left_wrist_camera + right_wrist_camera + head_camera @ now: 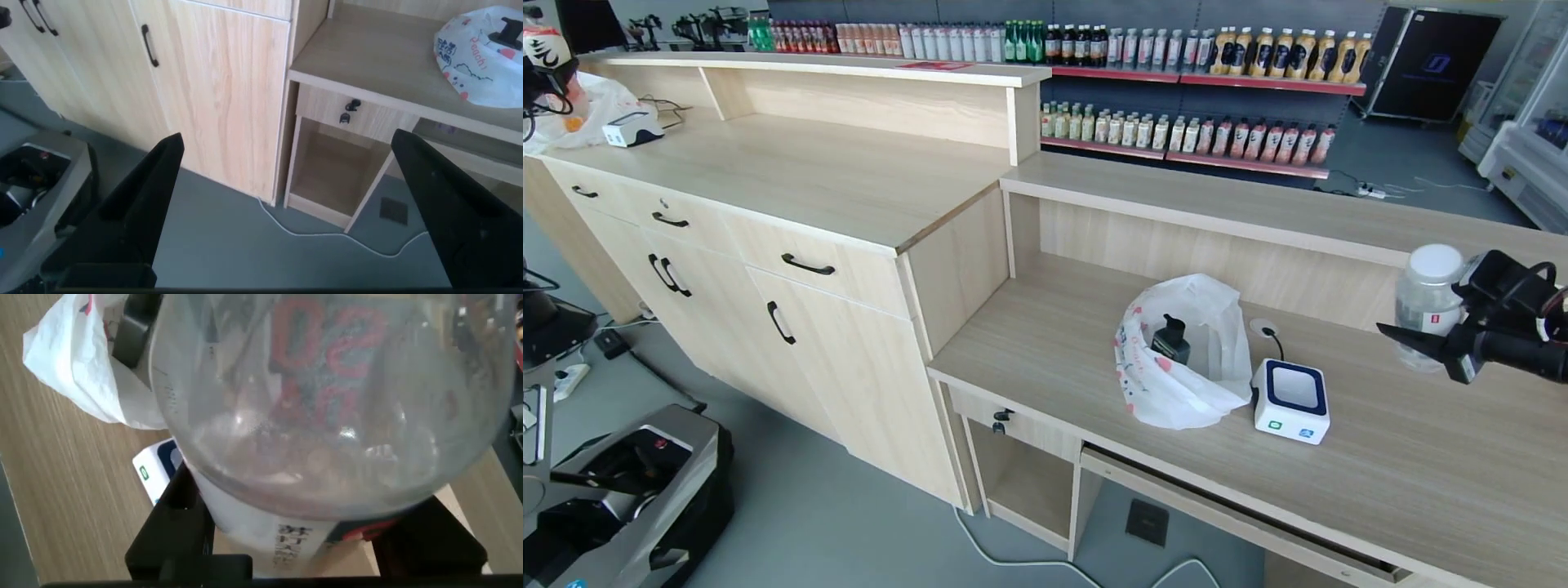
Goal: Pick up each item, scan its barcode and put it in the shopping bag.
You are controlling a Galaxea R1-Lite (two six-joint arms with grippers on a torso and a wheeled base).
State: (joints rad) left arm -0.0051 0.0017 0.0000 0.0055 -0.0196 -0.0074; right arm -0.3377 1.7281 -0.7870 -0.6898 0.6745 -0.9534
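My right gripper (pixel 1417 339) is shut on a clear plastic bottle (pixel 1425 302) with a white cap, held upright above the right end of the low counter (pixel 1421 465). In the right wrist view the bottle (pixel 327 416) sits between the dark fingers (pixel 184 531), to the right of the scanner (pixel 155 465). The white scanner (pixel 1290 400) with a blue-framed window stands left of the bottle. Beside it lies the white shopping bag (pixel 1184 359), open, with a dark bottle (pixel 1170 339) inside. My left gripper (pixel 286 212) is open, high over the floor by the cabinet, well left of the bag (pixel 482 57).
A raised ledge (pixel 1217 204) runs behind the low counter. A taller counter (pixel 792 175) stands to the left, carrying another scanner (pixel 633 129) and a bag. Shelves of bottles (pixel 1176 90) line the back. A cable hole (pixel 1263 327) sits behind the scanner.
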